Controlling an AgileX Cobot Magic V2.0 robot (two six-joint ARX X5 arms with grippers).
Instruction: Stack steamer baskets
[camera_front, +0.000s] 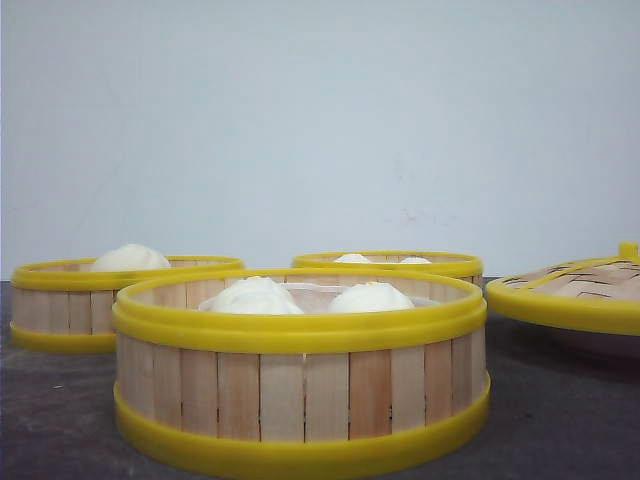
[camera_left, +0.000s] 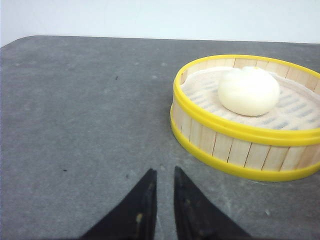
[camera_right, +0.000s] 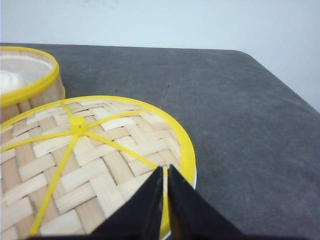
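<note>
Three steamer baskets with pale slat walls and yellow rims stand apart on the dark grey table. The nearest (camera_front: 300, 395) holds two white buns, the back-left one (camera_front: 60, 310) one bun, and the back-middle one (camera_front: 400, 263) shows bun tops. Neither gripper appears in the front view. My left gripper (camera_left: 164, 171) hovers over bare table short of a one-bun basket (camera_left: 240, 145), its fingers nearly together with nothing between them. Over the near edge of the woven lid (camera_right: 90, 150) my right gripper (camera_right: 165, 169) is shut and empty.
The woven lid (camera_front: 575, 290) rests on a white plate (camera_right: 193, 176) at the right. A basket (camera_right: 30, 85) stands just beyond the lid. Bare grey table (camera_left: 75, 110) lies to the left of the one-bun basket, and the table's right edge (camera_right: 280, 75) is near.
</note>
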